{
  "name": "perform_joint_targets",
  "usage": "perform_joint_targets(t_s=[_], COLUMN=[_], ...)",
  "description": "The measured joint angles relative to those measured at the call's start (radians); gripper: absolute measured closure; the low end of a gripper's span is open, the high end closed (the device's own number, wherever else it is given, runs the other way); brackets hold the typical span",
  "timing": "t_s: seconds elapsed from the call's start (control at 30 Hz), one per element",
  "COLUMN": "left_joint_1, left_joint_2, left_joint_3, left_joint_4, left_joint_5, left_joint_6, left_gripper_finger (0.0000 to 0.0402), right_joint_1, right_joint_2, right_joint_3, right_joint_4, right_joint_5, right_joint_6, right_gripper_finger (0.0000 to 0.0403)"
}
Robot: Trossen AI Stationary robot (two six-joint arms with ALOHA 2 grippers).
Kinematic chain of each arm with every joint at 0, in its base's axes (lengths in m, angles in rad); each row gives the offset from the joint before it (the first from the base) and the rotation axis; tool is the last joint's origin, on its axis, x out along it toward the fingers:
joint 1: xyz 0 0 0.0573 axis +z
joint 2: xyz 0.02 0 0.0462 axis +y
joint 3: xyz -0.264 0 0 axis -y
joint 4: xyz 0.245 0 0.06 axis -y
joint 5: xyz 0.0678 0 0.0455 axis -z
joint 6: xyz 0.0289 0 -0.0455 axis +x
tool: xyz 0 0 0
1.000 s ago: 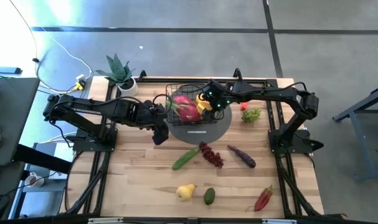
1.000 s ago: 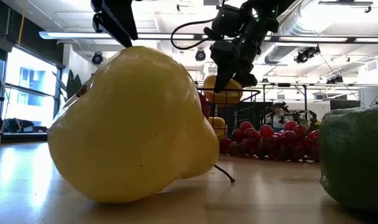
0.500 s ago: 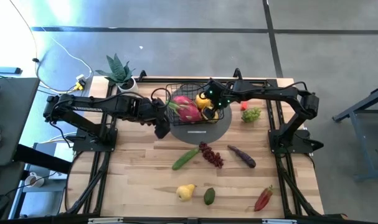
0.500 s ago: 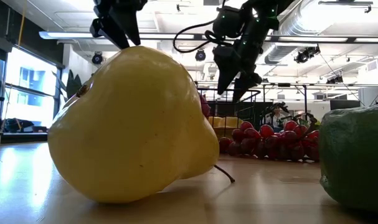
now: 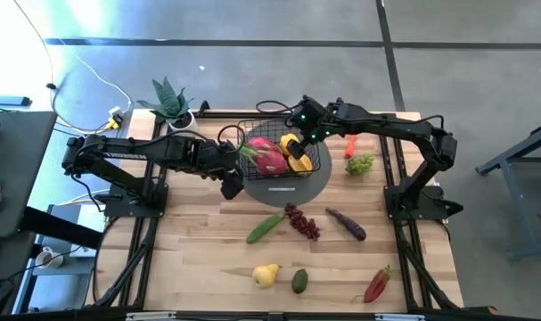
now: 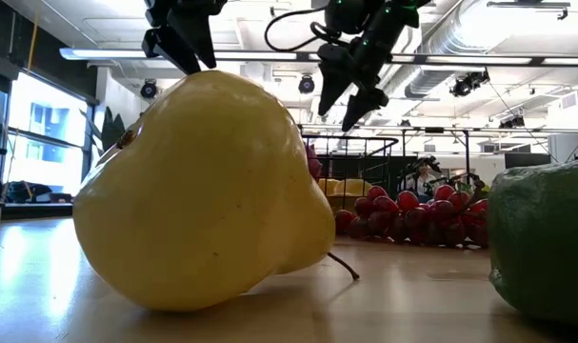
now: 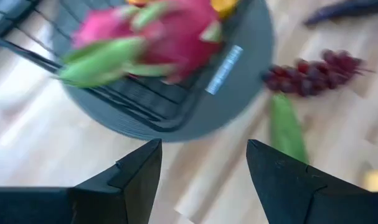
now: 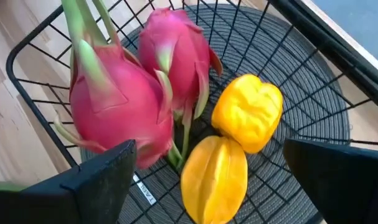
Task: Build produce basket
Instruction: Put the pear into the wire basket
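Wooden table (image 5: 208, 267): right jaws (image 5: 303, 125) gape empty just above the basket's (image 5: 252, 127) fruit; left jaws (image 5: 232, 183), also spread, hover beside it.

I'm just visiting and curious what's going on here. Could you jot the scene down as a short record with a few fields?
Basket: black wire, on a round grey mat
In basket: two pink dragon fruits, starfruit, another yellow fruit
On the table: cucumber, purple grapes, pear, avocado, chilli, green grapes
Left gripper: open, empty, beside the basket
Right gripper: open, empty, above the basket
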Motion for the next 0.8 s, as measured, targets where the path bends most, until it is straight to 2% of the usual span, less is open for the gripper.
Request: perform_joint_targets(t_s=[0.13,0.47,0.8], left_joint_1=[0.0,0.0,-0.031], left_joint_2=[0.0,0.0,0.0], left_joint_3=[0.0,0.0,0.0], left_joint_4=[0.031,0.128,0.229], left_joint_5=[0.06,0.066,0.056], left_joint_6=[0.006,-0.013,-0.206], left_gripper_finger=[0.0176,0.0176,0.0176], right_joint_1=[-0.011,-0.024,-0.023], right_joint_2=[0.0,0.0,-0.023], right_joint_3=[0.028,0.066,0.066], right_joint_4=[-0.034,-0.146,-0.193], right_joint_5=[0.0,0.089,0.1], right_joint_6=[-0.022,-0.071,-0.005], right_gripper_finger=[0.0016,0.0016,0.0016])
